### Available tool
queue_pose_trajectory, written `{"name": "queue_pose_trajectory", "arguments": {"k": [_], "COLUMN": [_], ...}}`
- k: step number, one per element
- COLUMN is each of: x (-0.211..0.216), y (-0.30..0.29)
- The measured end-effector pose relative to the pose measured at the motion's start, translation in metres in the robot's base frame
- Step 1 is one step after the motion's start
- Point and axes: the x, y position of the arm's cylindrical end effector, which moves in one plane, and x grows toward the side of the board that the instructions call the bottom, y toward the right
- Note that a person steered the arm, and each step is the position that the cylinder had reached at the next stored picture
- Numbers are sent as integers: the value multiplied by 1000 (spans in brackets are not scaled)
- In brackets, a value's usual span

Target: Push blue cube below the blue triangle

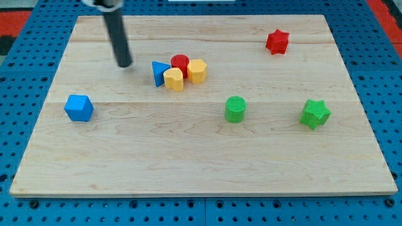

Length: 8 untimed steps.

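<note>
Camera view: my tip (pixel 125 63) is set down toward the tabletop's (pixel 188 163) top-left corner, just left of the blue triangle (pixel 159 73). No jaws are fitted. The blue cube (pixel 79 108) is seen near the left edge, well apart from the triangle, which touches a yellow block (pixel 174 80).

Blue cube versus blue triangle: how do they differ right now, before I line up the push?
The blue cube stands alone near the view's left edge; the blue triangle sits in a cluster, touching the yellow block and next to the red cylinder. The cube is blocky; the triangle is a wedge pointing toward the view's right. My tip is close to the triangle's left, far from the cube. Both share the same blue.
</note>
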Motion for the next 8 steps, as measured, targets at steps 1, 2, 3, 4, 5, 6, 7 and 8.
{"name": "queue_pose_trajectory", "arguments": {"k": [1,2,3,4,5,6,7,8], "x": [8,47,78,111,139,132,126,126], "y": [-67,-113,-114,-108,-100,-63,-22,1]}}
